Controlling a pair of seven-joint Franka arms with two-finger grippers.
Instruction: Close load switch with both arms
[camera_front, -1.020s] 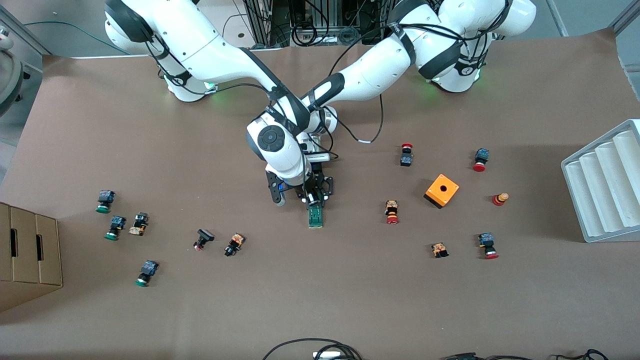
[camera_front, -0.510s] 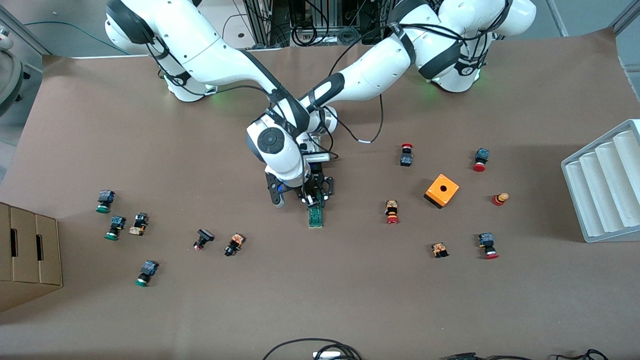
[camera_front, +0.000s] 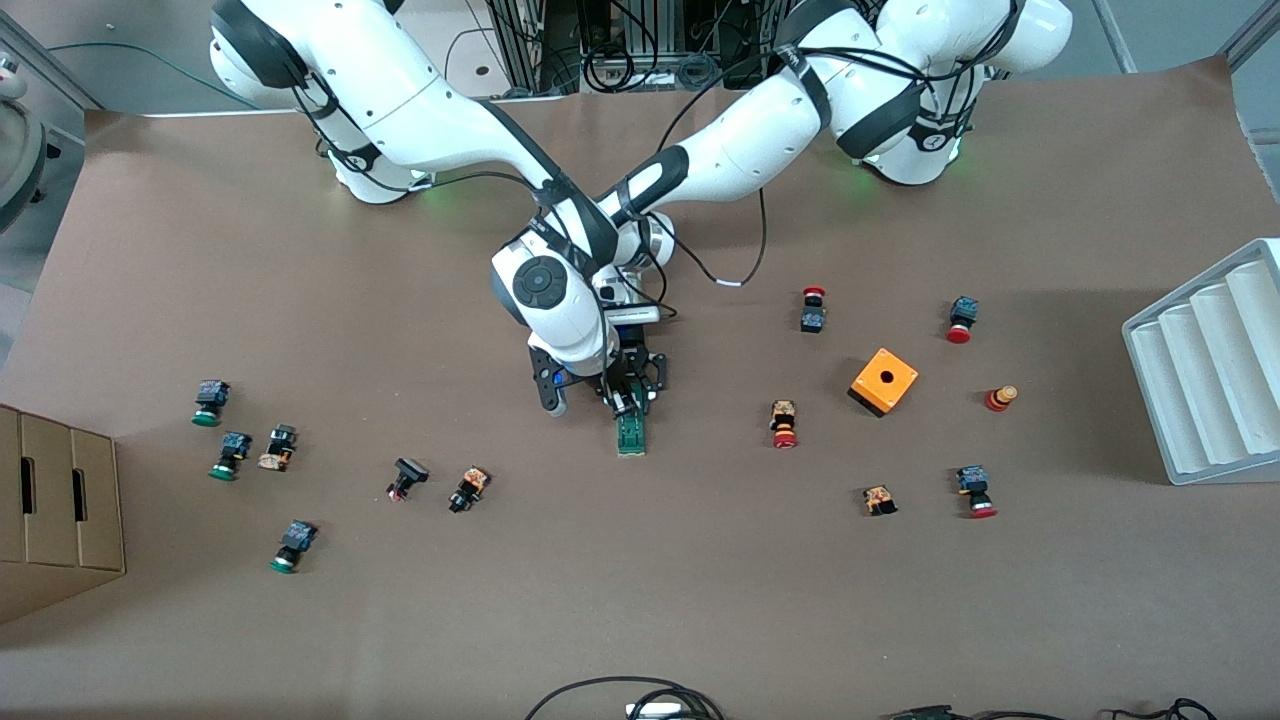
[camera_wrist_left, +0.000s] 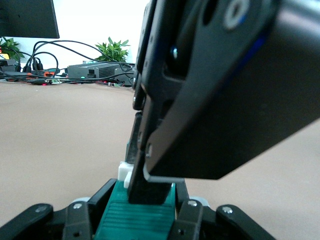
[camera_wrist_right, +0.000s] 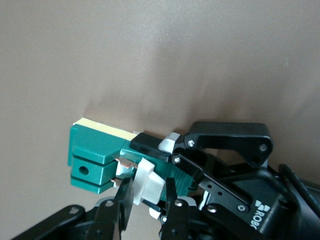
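Hardly anything has shifted over the last second: the load switch (camera_front: 631, 434) lies mid-table, the left gripper (camera_front: 640, 385) clamped on its farther end, the right gripper (camera_wrist_right: 145, 197) still closing on the white lever (camera_wrist_right: 148, 181). Closing press likely underway, lever not yet seated.

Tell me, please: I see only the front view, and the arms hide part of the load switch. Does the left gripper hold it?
Observer: Yes. The left wrist view shows the left gripper shut on the green body of the load switch.
Operator: And where is the right gripper?
Observer: The right wrist view shows the right gripper at the white lever, close beside the left gripper.
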